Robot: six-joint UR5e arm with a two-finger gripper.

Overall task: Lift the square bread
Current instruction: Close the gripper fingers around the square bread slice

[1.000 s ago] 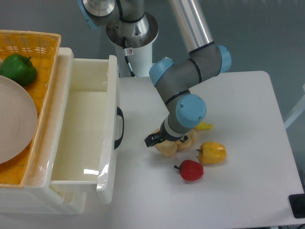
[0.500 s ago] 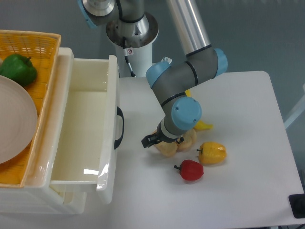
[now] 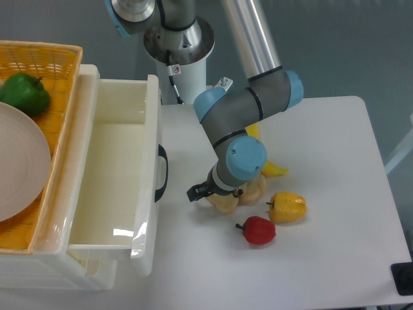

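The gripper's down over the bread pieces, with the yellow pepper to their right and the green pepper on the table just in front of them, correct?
Not quite. The pepper in front of the bread pieces is the red pepper. The green pepper sits in the yellow basket at far left. The camera view shows the gripper low over the bread, and the yellow pepper to their right.

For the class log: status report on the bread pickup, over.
Gripper low over the bread pile, fingers' state unclear. Square bread on the table, partly hidden under the wrist. Bread roll touching it; yellow pepper and red pepper close by.
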